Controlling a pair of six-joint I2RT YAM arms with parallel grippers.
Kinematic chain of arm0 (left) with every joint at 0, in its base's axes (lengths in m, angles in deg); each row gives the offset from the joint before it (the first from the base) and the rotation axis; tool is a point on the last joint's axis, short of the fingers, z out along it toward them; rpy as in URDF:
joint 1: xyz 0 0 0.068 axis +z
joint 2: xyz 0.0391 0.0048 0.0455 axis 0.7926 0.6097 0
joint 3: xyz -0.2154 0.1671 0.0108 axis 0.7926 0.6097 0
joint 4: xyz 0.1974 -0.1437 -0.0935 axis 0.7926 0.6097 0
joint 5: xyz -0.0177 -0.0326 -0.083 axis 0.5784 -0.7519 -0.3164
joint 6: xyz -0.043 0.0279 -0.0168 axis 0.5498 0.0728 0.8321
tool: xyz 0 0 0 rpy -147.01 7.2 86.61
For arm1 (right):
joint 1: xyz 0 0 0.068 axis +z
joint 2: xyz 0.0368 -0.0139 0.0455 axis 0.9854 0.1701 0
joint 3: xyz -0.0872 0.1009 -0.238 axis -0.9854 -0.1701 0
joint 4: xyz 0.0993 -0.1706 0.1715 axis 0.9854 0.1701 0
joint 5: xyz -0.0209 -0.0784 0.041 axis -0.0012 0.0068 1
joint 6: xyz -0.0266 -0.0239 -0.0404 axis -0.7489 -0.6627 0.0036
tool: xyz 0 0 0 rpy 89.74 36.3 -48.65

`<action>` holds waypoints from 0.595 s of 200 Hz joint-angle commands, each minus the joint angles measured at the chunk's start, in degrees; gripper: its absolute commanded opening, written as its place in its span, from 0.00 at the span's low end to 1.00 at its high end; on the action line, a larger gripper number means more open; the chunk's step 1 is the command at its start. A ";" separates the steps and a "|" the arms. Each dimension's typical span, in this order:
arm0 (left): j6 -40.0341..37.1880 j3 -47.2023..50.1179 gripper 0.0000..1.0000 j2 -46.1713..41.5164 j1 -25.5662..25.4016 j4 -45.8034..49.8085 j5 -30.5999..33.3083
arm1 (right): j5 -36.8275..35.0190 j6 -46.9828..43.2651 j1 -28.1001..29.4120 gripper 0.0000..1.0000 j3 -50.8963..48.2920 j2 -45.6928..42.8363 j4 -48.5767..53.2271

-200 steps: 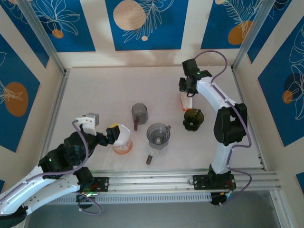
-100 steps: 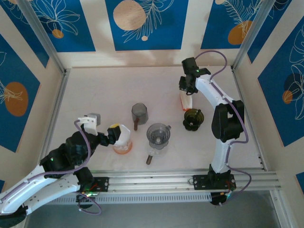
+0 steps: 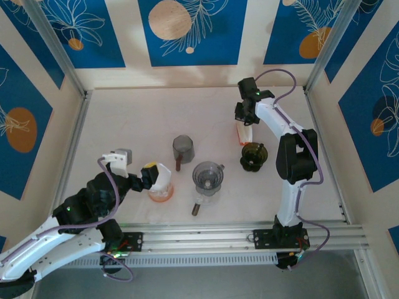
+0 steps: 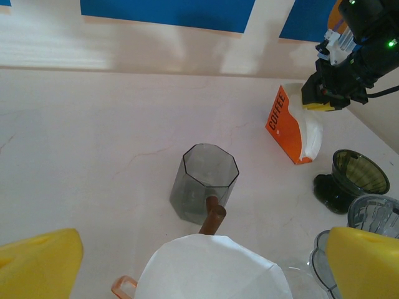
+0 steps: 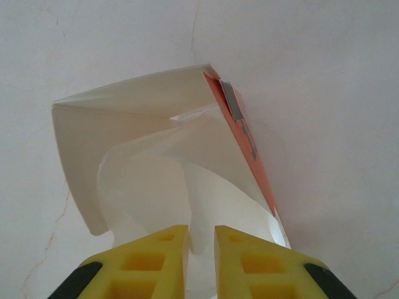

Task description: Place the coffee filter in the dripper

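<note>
You are looking at your right end effector [image 5: 199, 249] reaching down at the far right part of the surface [image 3: 137, 118]. Its yellow fingers [image 5: 149, 252] are clenching almost together on the edge of a white coffee filter [image 5: 156, 180], which is sticking out of the open orange box [image 4: 282, 128]. The box is standing just beyond a dark green dripper [image 3: 254, 156]. Your left end effector [image 3: 148, 175] is hovering released, jaws wide, near the front left edge, just beside a second white filter [image 4: 212, 271] that is sitting in an orange dripper [image 3: 161, 195]. A clear dripper [image 3: 207, 176] and a grey cup [image 4: 204, 184] with a brown handle are sitting between the two arms, apart from each other.
</note>
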 commanded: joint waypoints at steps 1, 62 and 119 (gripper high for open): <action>-1.63 0.28 1.00 -0.04 0.40 -1.45 1.06 | -0.08 0.37 -0.42 0.17 1.88 1.20 0.90; -1.70 0.30 1.00 -0.04 0.40 -1.39 1.18 | -1.07 -0.13 -0.19 0.05 2.17 0.84 0.65; -1.54 0.39 1.00 -0.02 0.42 -1.51 0.97 | -3.62 -1.39 0.58 0.00 -0.71 -5.32 -0.88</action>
